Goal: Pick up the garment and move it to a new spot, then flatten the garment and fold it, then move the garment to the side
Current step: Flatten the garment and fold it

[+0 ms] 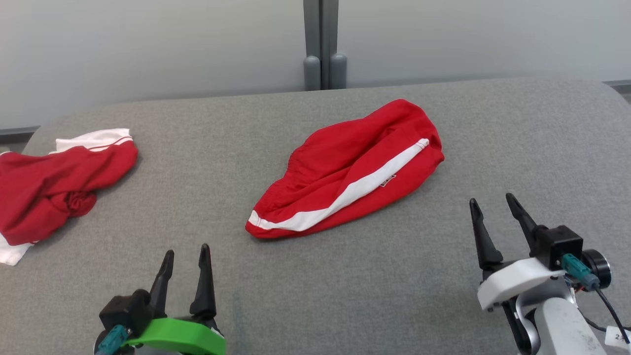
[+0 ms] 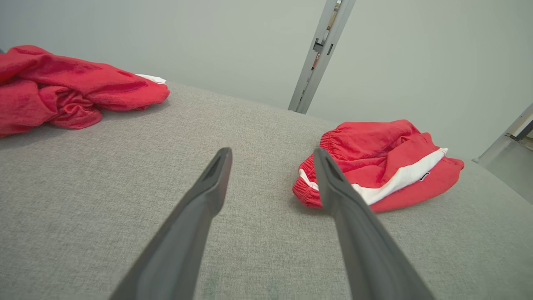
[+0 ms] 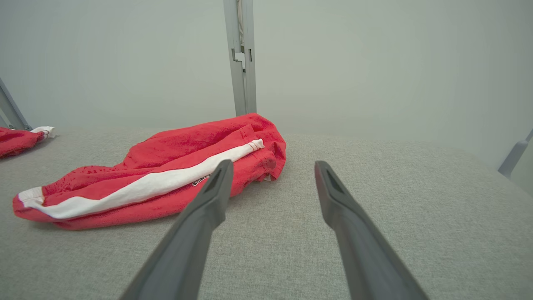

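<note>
Near the red garment (image 1: 345, 167), left claw (image 1: 187, 249) spread, right claw (image 1: 492, 198) spread, both aimed forward

Grey upholstered tabletop (image 1: 345, 296): coarse woven cloth, matt.
Red garment with white side stripe (image 1: 345, 167), mid-tabletop: soft fuzzy cloth, matt, gathered elastic hem.
Crumpled red-and-white garment (image 1: 54, 187), at tabletop's left edge: same fuzzy cloth.
Long dark fingers of left gripper (image 1: 187, 249) and right gripper (image 1: 492, 198): smooth matt plastic.
Grey post (image 1: 320, 44), behind tabletop: smooth painted metal.
</note>
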Robot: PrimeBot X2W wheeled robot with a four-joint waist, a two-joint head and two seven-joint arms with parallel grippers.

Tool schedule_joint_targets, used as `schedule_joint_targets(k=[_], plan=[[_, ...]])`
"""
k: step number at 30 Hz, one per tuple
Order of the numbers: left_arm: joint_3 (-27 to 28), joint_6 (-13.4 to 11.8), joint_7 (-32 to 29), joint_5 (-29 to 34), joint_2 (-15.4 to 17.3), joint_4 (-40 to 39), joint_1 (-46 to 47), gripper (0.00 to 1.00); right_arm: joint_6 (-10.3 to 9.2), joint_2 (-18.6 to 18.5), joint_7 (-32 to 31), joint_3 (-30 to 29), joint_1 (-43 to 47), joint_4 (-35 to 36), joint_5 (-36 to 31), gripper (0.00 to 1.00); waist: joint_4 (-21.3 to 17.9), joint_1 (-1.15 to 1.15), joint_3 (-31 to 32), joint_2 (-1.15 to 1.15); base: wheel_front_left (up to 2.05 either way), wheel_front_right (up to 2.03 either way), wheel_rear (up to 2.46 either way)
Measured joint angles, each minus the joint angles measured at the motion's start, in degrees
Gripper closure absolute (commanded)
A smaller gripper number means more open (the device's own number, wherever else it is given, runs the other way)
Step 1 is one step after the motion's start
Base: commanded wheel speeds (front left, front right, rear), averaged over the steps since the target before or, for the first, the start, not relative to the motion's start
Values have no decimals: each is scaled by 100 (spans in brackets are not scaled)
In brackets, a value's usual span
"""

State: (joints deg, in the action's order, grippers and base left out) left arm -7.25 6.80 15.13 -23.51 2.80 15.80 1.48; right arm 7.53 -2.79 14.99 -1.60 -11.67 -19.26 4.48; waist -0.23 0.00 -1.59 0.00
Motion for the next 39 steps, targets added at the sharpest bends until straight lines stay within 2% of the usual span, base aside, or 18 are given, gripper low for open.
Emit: schedule_joint_targets(k=[9,27,31,34,39], plan=[[-5,-33,0,-25,0,-15,-208,0,0,-1,0,-115,438,148,113,0,4,0,96,0,0,0,0],[-60,-34,0,10,0,37,-182,0,-1,-1,0,26,430,134,172,0,-8,0,40,0,0,0,0],[-210,-25,-21,137,9,238,107,0,0,-1,0,73,394,86,171,0,-20,0,-34,0,0,0,0],[-414,21,-342,138,124,435,531,0,0,0,1,129,343,34,158,0,-37,0,-100,0,0,0,0],[-836,52,-1304,-105,413,744,1365,0,-1,1,0,247,179,-26,108,0,-95,0,-232,0,0,0,0]])
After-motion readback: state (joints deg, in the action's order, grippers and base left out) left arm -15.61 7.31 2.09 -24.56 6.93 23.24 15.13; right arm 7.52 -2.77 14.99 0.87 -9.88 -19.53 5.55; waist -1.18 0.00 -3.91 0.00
